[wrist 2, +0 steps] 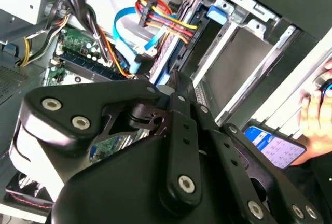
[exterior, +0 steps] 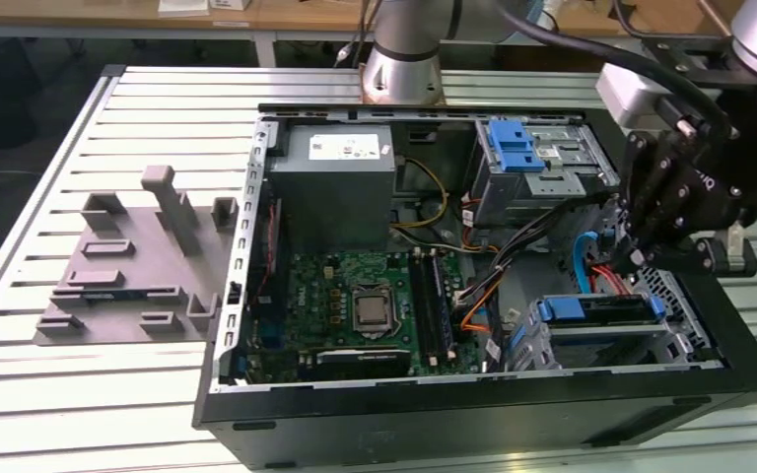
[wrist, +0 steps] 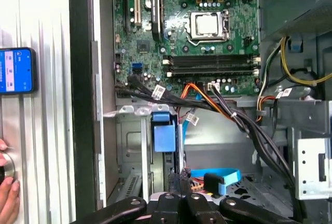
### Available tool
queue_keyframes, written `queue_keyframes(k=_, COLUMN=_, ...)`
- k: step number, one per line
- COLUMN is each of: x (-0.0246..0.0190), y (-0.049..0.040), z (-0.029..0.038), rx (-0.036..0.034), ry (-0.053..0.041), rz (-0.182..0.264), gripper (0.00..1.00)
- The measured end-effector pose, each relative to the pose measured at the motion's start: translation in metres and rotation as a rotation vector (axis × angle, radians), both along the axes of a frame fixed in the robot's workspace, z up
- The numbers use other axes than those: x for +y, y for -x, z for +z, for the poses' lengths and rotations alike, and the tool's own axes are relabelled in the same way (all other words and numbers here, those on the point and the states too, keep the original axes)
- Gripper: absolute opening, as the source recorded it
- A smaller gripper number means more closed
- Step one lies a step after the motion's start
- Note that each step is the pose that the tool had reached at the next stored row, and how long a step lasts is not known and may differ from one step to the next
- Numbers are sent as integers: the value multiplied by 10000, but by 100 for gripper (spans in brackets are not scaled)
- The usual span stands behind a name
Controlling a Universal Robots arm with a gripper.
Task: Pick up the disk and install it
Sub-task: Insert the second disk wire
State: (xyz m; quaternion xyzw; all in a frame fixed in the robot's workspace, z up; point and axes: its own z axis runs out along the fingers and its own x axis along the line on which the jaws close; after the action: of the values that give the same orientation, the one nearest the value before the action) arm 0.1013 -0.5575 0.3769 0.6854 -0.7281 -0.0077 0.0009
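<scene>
The disk (exterior: 594, 309), silver-grey with a blue plastic frame, sits on edge in the drive bay at the front corner of the open computer case (exterior: 484, 389), on the exterior view's right. In the second wrist view the disk (wrist 2: 167, 45) shows as a slab with red, yellow and blue cables at its end. Its blue frame (wrist: 165, 131) also shows in the first wrist view. My gripper (exterior: 631, 258) hangs just above the bay. Its black fingers (wrist 2: 179, 92) are pressed together, their tips right at the disk's edge. I cannot tell whether they touch it.
Inside the case are a grey power supply (exterior: 339, 182), a silver cage with a blue latch (exterior: 526, 148), the green motherboard (exterior: 366, 296) and loose cable bundles (wrist: 244, 123). A grey fixture plate (exterior: 129, 266) lies on the slatted table. A hand (wrist: 7, 187) and a phone (wrist: 15, 71) rest beside the case.
</scene>
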Motion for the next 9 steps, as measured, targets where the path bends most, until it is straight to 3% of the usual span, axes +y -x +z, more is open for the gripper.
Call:
queue_keyframes(k=5, x=63, y=28, z=39, rx=0, ry=2, rz=-1, gripper=11)
queue_keyframes(k=6, x=105, y=31, z=61, rx=0, ry=1, rz=0, gripper=11)
queue_keyframes(k=9, x=167, y=32, z=105, rx=0, ry=1, rz=-1, gripper=11)
